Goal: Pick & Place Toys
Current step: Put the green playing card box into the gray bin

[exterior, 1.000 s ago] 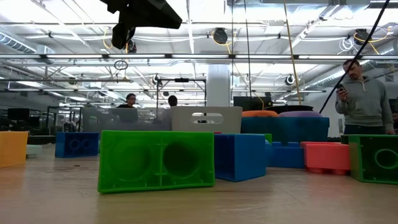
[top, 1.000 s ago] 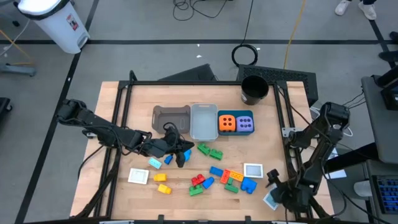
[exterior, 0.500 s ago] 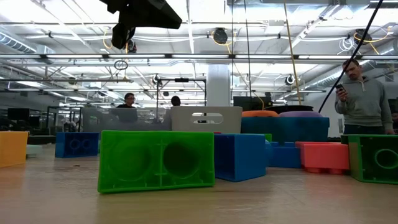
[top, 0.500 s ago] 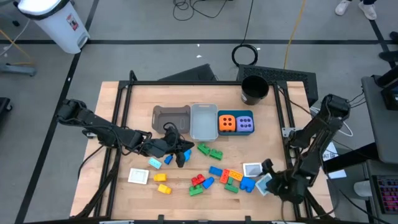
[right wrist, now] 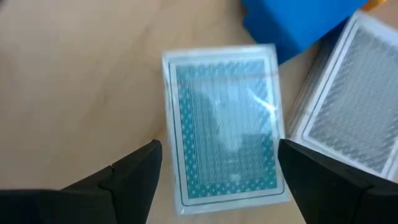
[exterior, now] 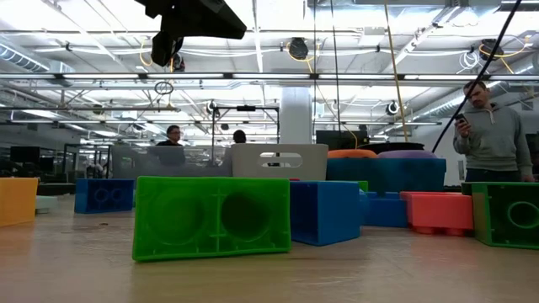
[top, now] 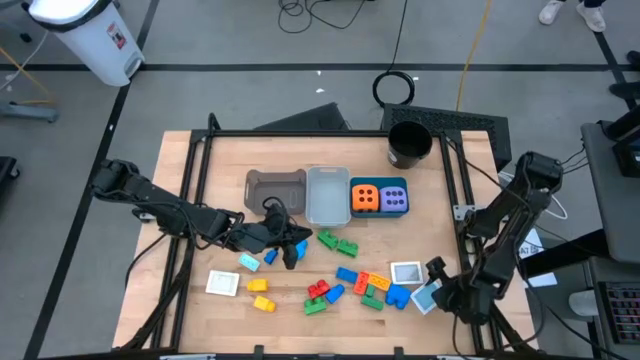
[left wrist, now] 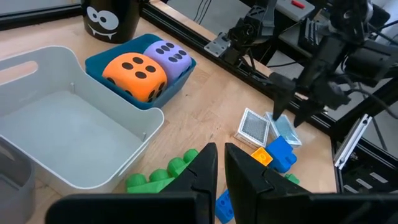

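Observation:
Several small bricks [top: 345, 285] in red, blue, green, orange and yellow lie on the near half of the wooden table. An orange dotted cube [top: 365, 198] and a purple one [top: 394, 199] sit in the teal bin [top: 380, 183]. My right gripper [top: 432, 290] is at the near right with a teal-backed card [top: 424, 297] between its fingers, beside a blue brick [top: 400, 296] and a grey-backed white card [top: 407, 272]. My left gripper [top: 291, 252] is shut with nothing in it, above the table's middle near a green brick [top: 338, 241]. My right gripper has the teal-backed card between its two wide-set fingers, one at each long edge [right wrist: 173, 143] [right wrist: 278, 134]. The fingers come from above, slanting down, and stand open on either side of the card. The card faces up; whether it is clear of the wood I cannot tell.
A grey bin [top: 275, 190] and a clear bin [top: 327, 195] stand at mid-table beside the teal bin. A black cup [top: 408, 143] stands at the far right. Another white card [top: 222, 283] lies near left. A dark frame rail [top: 455, 215] runs along the table's right edge.
My right gripper has gone up and toward the far and left edges from the near right corner. The teal-backed card has come with it and now sits next to the blue brick.

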Motion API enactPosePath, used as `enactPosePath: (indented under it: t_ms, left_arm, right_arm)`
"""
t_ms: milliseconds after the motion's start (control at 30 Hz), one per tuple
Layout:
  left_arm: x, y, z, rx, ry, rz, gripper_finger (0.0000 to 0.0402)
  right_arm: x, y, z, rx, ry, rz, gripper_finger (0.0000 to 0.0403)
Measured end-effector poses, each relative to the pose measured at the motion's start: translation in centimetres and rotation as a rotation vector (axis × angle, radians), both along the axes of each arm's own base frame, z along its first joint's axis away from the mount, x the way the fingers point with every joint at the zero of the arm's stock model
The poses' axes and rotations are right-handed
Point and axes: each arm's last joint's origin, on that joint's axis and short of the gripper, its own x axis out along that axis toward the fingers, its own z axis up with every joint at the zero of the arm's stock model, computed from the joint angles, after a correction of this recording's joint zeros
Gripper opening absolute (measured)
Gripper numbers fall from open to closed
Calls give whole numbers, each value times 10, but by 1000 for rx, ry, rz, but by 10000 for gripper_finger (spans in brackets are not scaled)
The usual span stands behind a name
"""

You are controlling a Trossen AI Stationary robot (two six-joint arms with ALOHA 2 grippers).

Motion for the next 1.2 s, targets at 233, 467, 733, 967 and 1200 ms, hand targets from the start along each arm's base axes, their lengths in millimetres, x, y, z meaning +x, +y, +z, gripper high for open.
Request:
enactPosePath:
  t_ms: [233, 467, 733, 967, 1200]
  left_arm:
    - [0, 0, 0, 6, 1, -2, 35]
    - [0, 0, 0, 6, 1, -2, 35]
    - [0, 0, 0, 7, 1, -3, 35]
    - [0, 0, 0, 7, 1, -3, 35]
    - [0, 0, 0, 10, 1, -3, 35]
  right_arm:
    - [3, -7, -9, -31, 3, -27, 308]
    - [0, -16, -23, -35, 9, -60, 308]
    - [2, -13, -20, 99, 44, -229, 308]
    - [10, 2, -5, 339, -80, -237, 308]
    - [15, 4, -1, 328, -195, -222, 313]
